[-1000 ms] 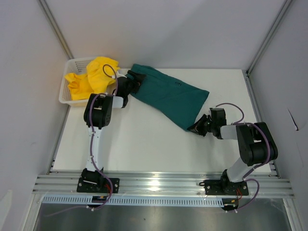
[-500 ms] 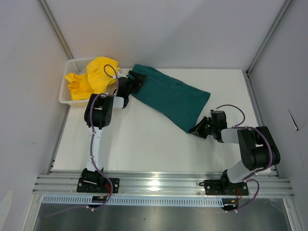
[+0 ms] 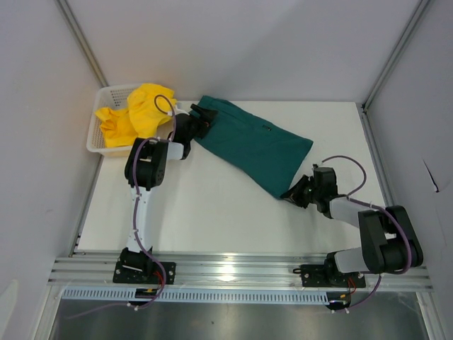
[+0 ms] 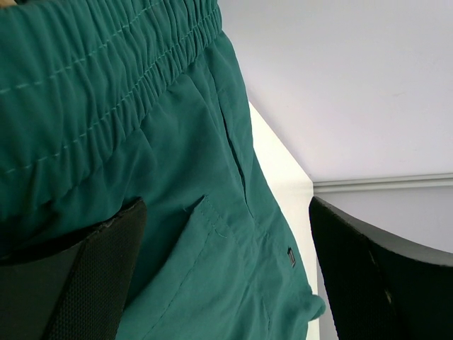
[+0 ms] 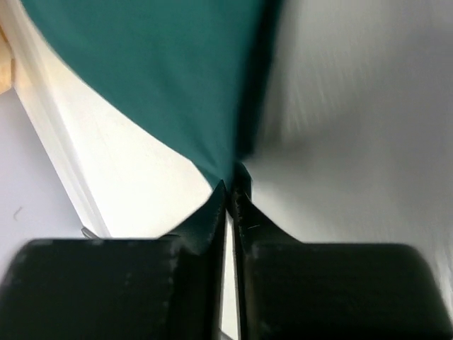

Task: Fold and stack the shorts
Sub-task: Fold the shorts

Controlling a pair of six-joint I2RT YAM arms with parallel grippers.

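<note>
Could lose the green shorts (image 3: 251, 145) out of the right claw (image 3: 289, 193): clenched tight, yet biting only the very tip of the lower hem corner, as seen at the closed tips in the right wrist view (image 5: 230, 195). Slips free with any quick tug, judging by so thin a pinch on smooth cloth

Could also drag the whole pair instead of folding it: nothing pins the waistband end. Left claw (image 3: 200, 117) released, spread wide, with one finger (image 4: 92, 283) over the elastic waistband cloth (image 4: 177, 212) and the other off to the side; cannot tell whether touching the fabric or hovering above it. Needs closing there before any pull from the right, in all likelihood

Could snag the yellow shorts (image 3: 138, 113), heaped in the white basket (image 3: 95, 145) at the far left corner and spilling over its rim just beside the left arm's wrist and cable

For room: green pair spread diagonally across the far half of the counter (image 3: 212, 212), waistband at the far left near the basket, leg ends toward the right. Plenty of bare surface nearer the arm bases for a fold toward the middle. Little margin on the right, with the counter edge and side wall close to the right arm, and the waistband close to the back edge
</note>
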